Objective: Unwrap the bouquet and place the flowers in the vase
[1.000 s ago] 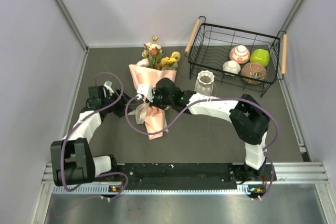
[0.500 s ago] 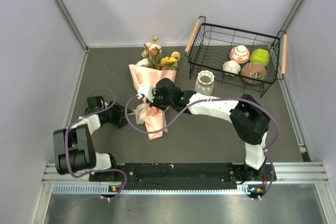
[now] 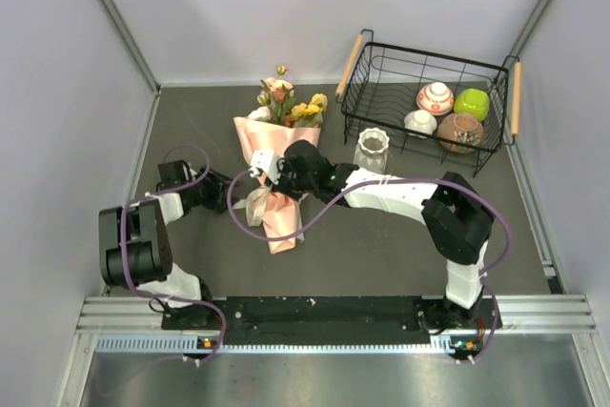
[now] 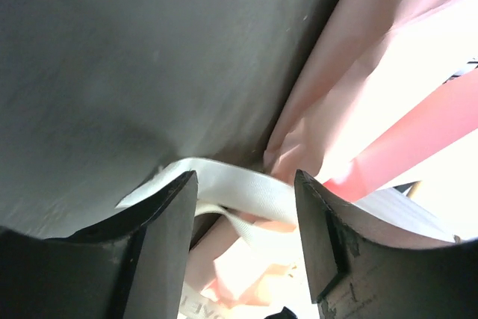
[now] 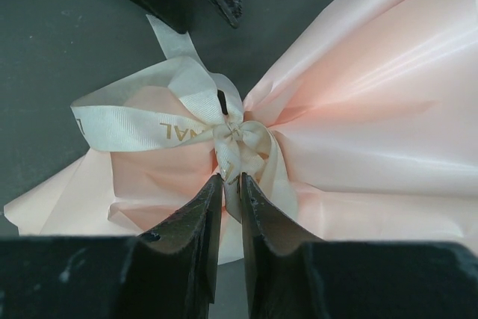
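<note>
The bouquet (image 3: 274,154) lies on the dark table, wrapped in salmon-pink paper (image 5: 358,110), with the flowers (image 3: 286,102) at its far end. A beige ribbon (image 5: 172,113) is tied in a bow at its waist. My right gripper (image 5: 231,182) reaches over the bouquet from the right and is shut on a strand of the ribbon just below the knot. My left gripper (image 4: 246,184) sits low at the bouquet's left side, open, with a ribbon tail (image 4: 231,184) lying across the gap between its jaws. The white vase (image 3: 371,151) stands right of the bouquet.
A black wire basket (image 3: 376,83) with wooden handles stands at the back right and holds several small bowls (image 3: 436,97). Grey walls enclose the table on three sides. A purple cable (image 3: 315,212) loops from the right arm over the bouquet's lower end.
The left arm has folded back, its elbow now nearer the back of the table, while its gripper stayed low by the ribbon. The right arm and bouquet have hardly moved.
</note>
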Tool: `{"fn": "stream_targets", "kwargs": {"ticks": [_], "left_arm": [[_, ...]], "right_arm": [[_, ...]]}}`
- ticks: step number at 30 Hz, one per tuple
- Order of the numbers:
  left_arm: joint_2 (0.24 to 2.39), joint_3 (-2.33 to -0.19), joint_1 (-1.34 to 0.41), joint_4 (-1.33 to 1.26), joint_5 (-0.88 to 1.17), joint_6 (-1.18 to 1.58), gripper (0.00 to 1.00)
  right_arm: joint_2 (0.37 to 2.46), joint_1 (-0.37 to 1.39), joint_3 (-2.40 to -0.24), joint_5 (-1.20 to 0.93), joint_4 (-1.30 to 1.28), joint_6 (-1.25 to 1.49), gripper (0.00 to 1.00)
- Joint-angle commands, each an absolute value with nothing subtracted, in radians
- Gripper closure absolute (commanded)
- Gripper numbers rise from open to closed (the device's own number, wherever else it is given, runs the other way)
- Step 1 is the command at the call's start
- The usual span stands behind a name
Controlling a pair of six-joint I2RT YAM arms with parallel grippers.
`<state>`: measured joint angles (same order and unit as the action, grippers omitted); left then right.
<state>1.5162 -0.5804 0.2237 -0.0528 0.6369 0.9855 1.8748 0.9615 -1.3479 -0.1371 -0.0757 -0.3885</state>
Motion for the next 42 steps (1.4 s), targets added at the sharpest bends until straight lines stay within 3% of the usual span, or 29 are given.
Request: {"fn": "stream_targets", "kwargs": {"ticks": [1, 11, 13, 14, 18, 33, 37, 42], "left_arm": [[1.594, -0.656, 0.164, -0.129, 0.718, 0.991, 0.39], [1.612, -0.617, 0.11, -0.229, 0.778, 1.032, 0.42], [1.562, -0.589, 0.109, -0.198, 0.759, 1.011, 0.39], [1.546, -0.578, 0.11, -0.18, 0.752, 1.006, 0.32], [1.487, -0.519, 0.109, -0.178, 0.747, 1.011, 0.27], [1.535, -0.546, 0.078, -0.262, 0.795, 1.089, 0.22], [1.58, -0.578, 0.068, -0.279, 0.795, 1.101, 0.29], [1.562, -0.601, 0.067, -0.227, 0.733, 1.056, 0.49]], "right_arm": [[1.83, 0.966, -1.353, -0.158, -0.066, -0.377, 0.83], [1.825, 0.968, -1.353, -0.161, -0.074, -0.374, 0.9], [1.825, 0.966, -1.353, -0.161, -0.075, -0.376, 0.9], [1.824, 0.966, -1.351, -0.163, -0.075, -0.376, 0.9], [1.83, 0.965, -1.35, -0.172, -0.075, -0.374, 0.9], [1.832, 0.969, -1.356, -0.189, -0.092, -0.365, 0.9], [1.838, 0.974, -1.364, -0.189, -0.101, -0.367, 0.9], [1.85, 0.98, -1.374, -0.187, -0.11, -0.365, 0.91]]}}
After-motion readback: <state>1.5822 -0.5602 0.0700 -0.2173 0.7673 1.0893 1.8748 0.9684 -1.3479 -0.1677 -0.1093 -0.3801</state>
